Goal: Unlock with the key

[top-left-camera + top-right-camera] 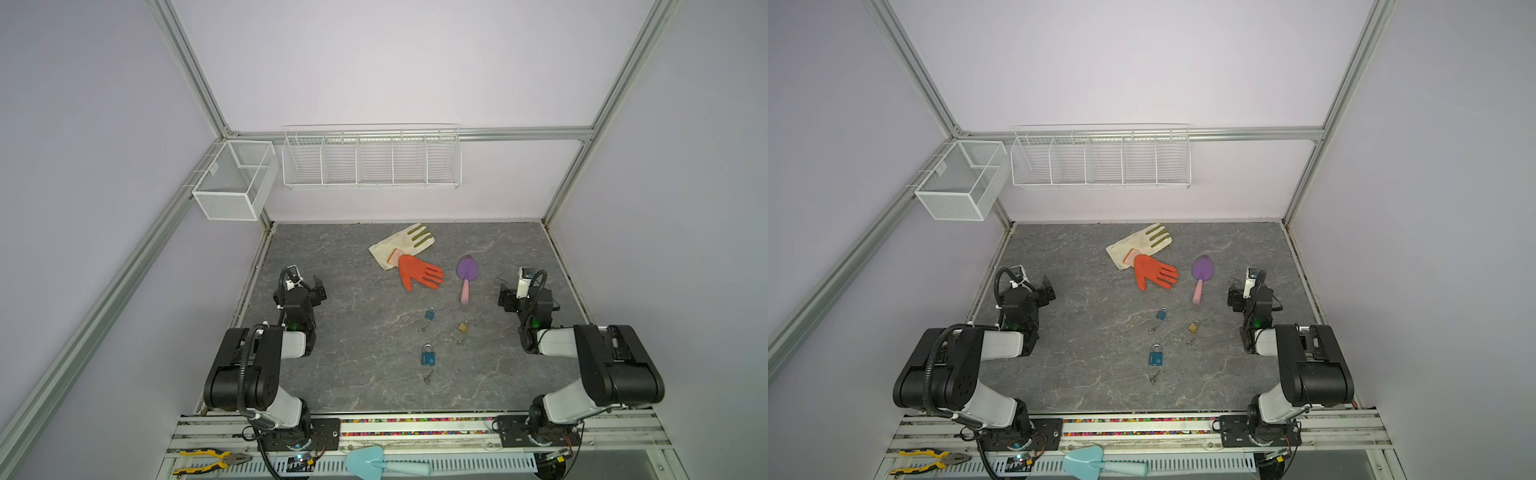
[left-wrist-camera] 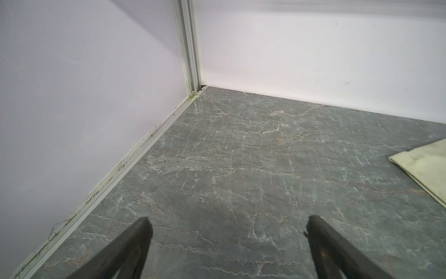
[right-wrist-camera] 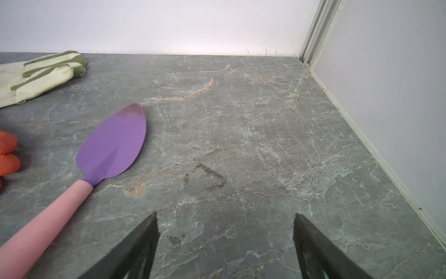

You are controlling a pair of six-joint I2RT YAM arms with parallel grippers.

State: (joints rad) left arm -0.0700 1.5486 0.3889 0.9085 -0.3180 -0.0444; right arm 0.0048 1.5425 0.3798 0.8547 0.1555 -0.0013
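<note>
Lying centrally in a top view, the large blue metal padlock (image 1: 428, 355) has a silver key (image 1: 427, 377) just beside it (paired, I judge). Left wrist: left gripper (image 2: 226, 224) spread apart, empty, over grey marbled table (image 2: 241, 157). Right wrist: right gripper (image 3: 225, 222) likewise, near a purple-bladed trowel (image 3: 113, 145).

Both arms combine glossy black joint housings with smooth white link shells. The left arm (image 1: 224, 382) carries a ribbed black corrugated cable hose (image 1: 242, 374) along its side; the right arm (image 1: 615, 370) shows thin black wires. A small green light (image 1: 294, 325) glows on each forearm. Black base plates (image 1: 328, 430) show small holes. The left gripper (image 2: 228, 218) and right gripper (image 3: 225, 214) have dark, matte, tapering fingers (image 2: 130, 248).
</note>
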